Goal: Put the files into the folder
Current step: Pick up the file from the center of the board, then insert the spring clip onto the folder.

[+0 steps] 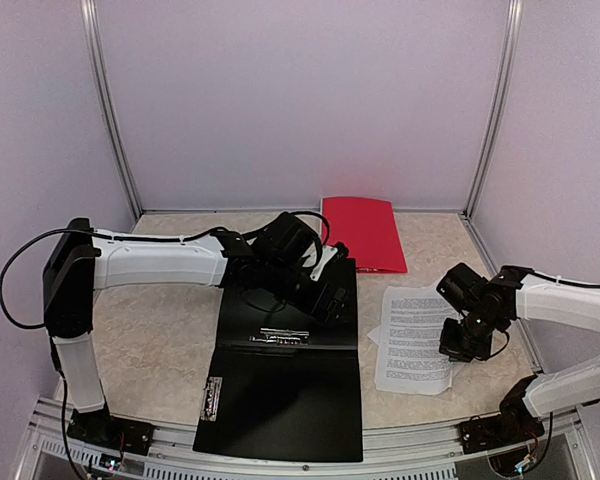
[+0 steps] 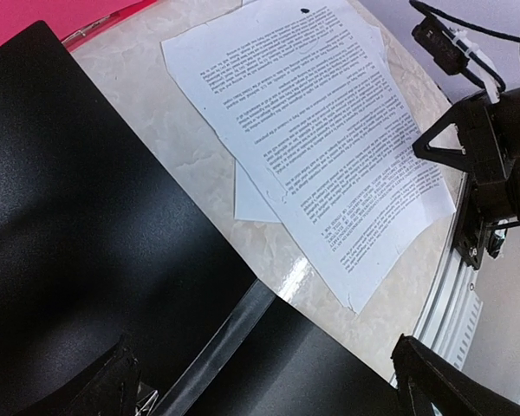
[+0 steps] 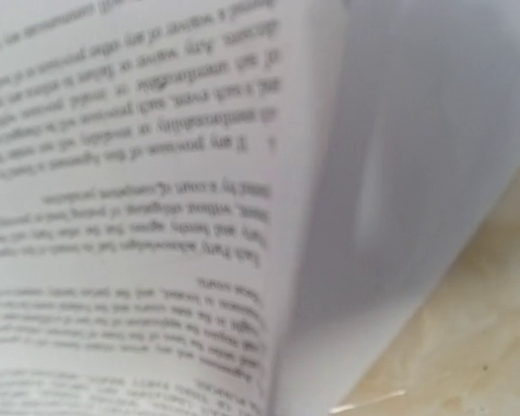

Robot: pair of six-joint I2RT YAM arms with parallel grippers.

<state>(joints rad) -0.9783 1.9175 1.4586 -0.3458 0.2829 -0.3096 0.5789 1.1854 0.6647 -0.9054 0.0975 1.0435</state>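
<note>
Beige tabletop (image 1: 160, 330), files (image 1: 412, 340) lying lengthwise near-to-far

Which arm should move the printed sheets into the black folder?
Right. The right gripper is shut on the right edge of the files, which curls up in its wrist view. The left gripper hangs open over the black folder.

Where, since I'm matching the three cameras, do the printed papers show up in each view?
Top external: papers right of centre, just right of the black folder.
Left wrist: papers in the upper middle, beyond the folder's edge.
Right wrist: papers fill most of the frame, close and blurred.
Shared landmark: the beige table, visible in all three.
</note>
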